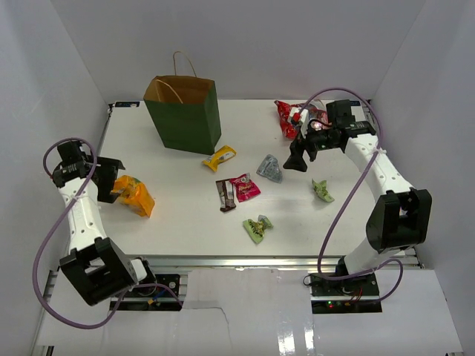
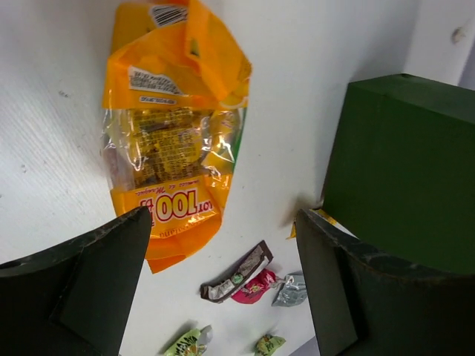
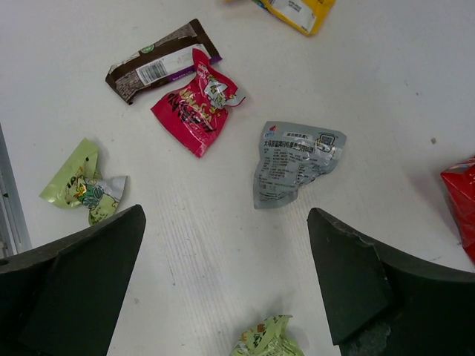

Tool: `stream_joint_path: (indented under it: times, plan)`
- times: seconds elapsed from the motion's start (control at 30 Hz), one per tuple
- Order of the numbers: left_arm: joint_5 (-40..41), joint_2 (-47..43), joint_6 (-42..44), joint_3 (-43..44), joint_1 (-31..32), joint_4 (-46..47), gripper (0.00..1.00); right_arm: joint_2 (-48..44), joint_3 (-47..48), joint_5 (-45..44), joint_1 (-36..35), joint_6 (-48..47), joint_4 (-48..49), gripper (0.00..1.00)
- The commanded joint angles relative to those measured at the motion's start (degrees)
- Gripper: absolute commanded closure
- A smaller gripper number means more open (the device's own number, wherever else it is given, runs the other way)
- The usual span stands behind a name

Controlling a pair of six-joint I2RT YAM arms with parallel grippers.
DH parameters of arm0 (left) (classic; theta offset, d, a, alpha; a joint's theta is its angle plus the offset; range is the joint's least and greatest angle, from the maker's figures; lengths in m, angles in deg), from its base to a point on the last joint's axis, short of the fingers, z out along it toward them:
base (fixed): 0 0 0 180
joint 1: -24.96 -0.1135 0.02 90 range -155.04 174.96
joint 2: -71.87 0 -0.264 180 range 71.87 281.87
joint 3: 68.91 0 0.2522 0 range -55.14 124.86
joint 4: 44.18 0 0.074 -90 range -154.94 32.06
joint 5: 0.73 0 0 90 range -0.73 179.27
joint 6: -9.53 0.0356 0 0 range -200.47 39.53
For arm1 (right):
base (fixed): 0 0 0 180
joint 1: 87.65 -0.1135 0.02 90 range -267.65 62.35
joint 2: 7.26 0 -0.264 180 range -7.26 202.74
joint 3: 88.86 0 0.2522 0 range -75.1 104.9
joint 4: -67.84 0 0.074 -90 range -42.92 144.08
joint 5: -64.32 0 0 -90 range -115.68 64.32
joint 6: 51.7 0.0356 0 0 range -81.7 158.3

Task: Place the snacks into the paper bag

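I have the paper bag [image 1: 185, 124] standing upright on the surface [image 1: 178, 226], its mouth open, and every snack I can see lies outside it. Just right of the bag's near corner sits the yellow packet [image 1: 220, 157]. Nearer to the arms from there the brown packet [image 1: 225, 195] and the pink packet [image 1: 244, 187] lie touching each other. The silver-grey packet [image 1: 269, 168] is further right of the bag than those two. One light green packet [image 1: 257, 228] lies well nearer the arms than the bag, and the second light green packet [image 1: 322, 190] is far off to the bag's right. The large red bag [image 1: 291, 117] rests about level with the paper bag, well to its right. The orange packet [image 1: 134, 194] lies left of the bag and nearer the arms. My left gripper [image 1: 113, 180] is near that orange packet with its jaws spread wide and nothing held; I cannot tell whether it touches the wrapper. My right gripper [image 1: 295, 163] is released too, jaws apart. It hangs between the silver-grey packet and the red bag, and in its wrist view the silver-grey packet lies just ahead of the jaws.
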Motion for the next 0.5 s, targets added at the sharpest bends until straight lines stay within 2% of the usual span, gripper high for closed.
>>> stream_joint_path:
  times: [0.0,0.17,0.33,0.47]
  plan:
    - [0.98,1.26,-3.11,0.48,-0.02,-4.24,0.11,0.23,-1.25,2.54,0.79,-1.63,-0.17,0.04]
    - [3.10,3.97,-0.57,-2.50,-0.02,-3.20,0.13,0.32,-3.97,4.29,3.25,-0.49,1.59,0.03]
    - [3.26,9.07,2.42,-1.99,-0.02,-1.78,0.22,0.76,-4.59,5.79,5.18,-0.31,1.86,0.02]
    - [6.07,9.08,3.12,-1.45,-0.02,-2.83,0.22,0.76,-4.94,6.14,6.41,-0.66,1.94,0.02]
